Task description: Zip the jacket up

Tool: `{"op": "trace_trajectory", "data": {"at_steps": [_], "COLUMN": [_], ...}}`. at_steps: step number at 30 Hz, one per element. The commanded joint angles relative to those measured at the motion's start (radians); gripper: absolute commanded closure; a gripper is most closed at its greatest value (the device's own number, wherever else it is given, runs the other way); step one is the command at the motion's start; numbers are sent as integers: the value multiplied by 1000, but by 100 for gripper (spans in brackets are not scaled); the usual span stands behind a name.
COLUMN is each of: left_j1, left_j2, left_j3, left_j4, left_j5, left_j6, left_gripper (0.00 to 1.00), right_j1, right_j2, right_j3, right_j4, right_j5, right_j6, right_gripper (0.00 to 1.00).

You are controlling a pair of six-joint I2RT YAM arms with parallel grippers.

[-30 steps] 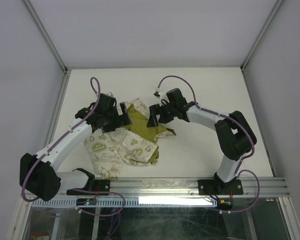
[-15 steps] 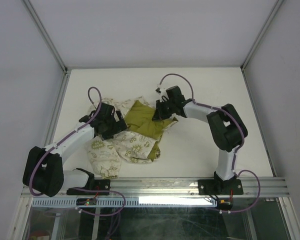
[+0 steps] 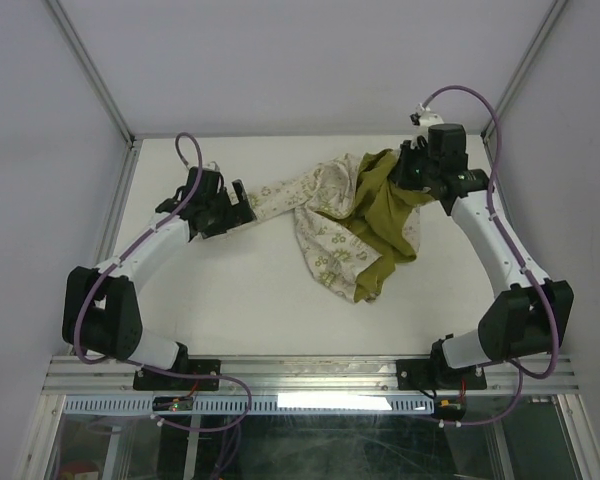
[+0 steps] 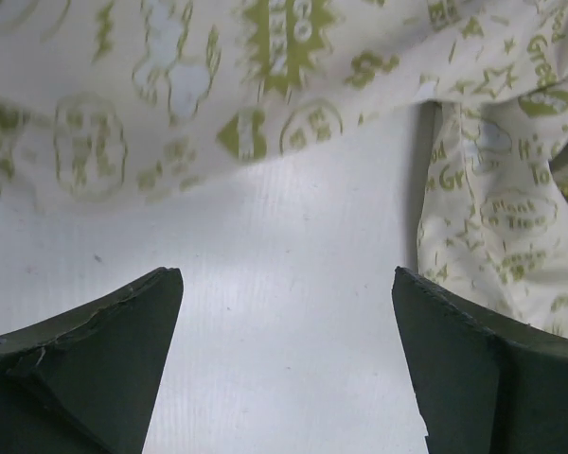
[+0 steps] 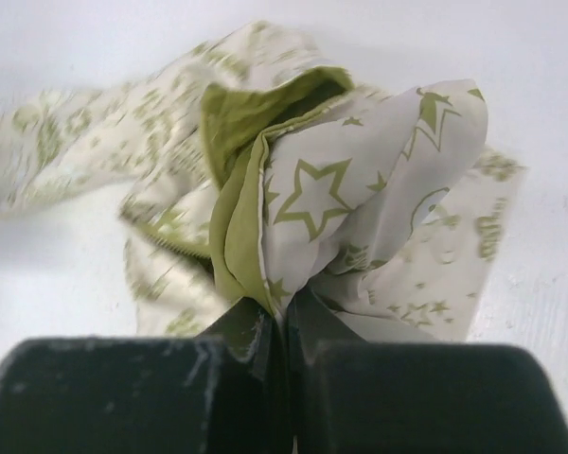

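Status, near to far. The jacket (image 3: 325, 240) lay on the table (image 3: 280, 320), not flat. Its near lobe was a crumpled cream fold, with olive lining (image 3: 385, 225) turned outward on the jacket's right side. One sleeve (image 3: 280, 195) ran off the jacket's left.

Your left fingers (image 4: 104, 350) sat at that sleeve's end, spread wide with nothing between them. The wrist view showed only table in the gap and printed fabric just past the tips.

Farthest out, at the jacket's far-right corner, your right fingers (image 5: 314, 326) were pressed together. They pinched a bunch of cream star-print cloth along with a lining edge, and the rest of the jacket fanned out from that pinch toward the near lobe.

My read: you were in the spreading-out step, not zipping yet. I couldn't pick out the zipper slider or the two front edges in any view.

What the next move calls for, as I judge it:
- Get the left fingers gripping the sleeve or an edge opposite the right pinch.
- Draw the two grips apart and set the jacket down front-up, with the front edges side by side.
- Only then should the zipper's bottom end be findable.
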Motion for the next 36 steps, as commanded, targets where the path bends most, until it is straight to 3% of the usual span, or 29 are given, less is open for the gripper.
{"op": "trace_trajectory", "data": {"at_steps": [1, 5, 9, 13, 17, 21, 23, 24, 25, 27, 33, 36], "left_j1": [-74, -197, -311, -366, -389, -393, -393, -391, -387, -368, -167, -62], "left_j2": [-21, -3, 75, 214, 361, 477, 498, 491, 474, 408, 88, -66], "left_j3": [70, 63, 90, 181, 275, 339, 351, 350, 345, 311, 90, 3], "left_j4": [32, 108, 205, 267, 301, 309, 308, 304, 293, 282, 218, 87], "left_j5": [110, 197, 197, 187, 179, 187, 178, 168, 157, 144, 203, 216], "left_j6": [4, -143, -253, -319, -351, -397, -386, -373, -355, -303, -198, -96], "left_gripper": [3, 1, 1, 1, 8, 28, 43, 54, 75, 99, 100, 100], "right_j1": [28, 43, 60, 69, 75, 75, 75, 76, 75, 68, 55, 55], "right_j2": [-30, -57, -69, -70, -75, -86, -92, -95, -95, -89, -29, 9], "right_j3": [-8, -60, -90, -104, -121, -132, -130, -124, -110, -69, 86, 161], "right_j4": [-81, -67, -58, -52, -48, -45, -46, -51, -63, -102, -219, -266], "right_j5": [-35, -40, -19, -14, -12, -5, 21, 45, 80, 158, 339, 436], "right_j6": [-13, 10, 19, 24, 30, 34, 27, 19, 14, 3, -45, -68], "right_gripper": [97, 96, 96, 96, 95, 95, 94, 94, 94, 95, 95, 93]}}
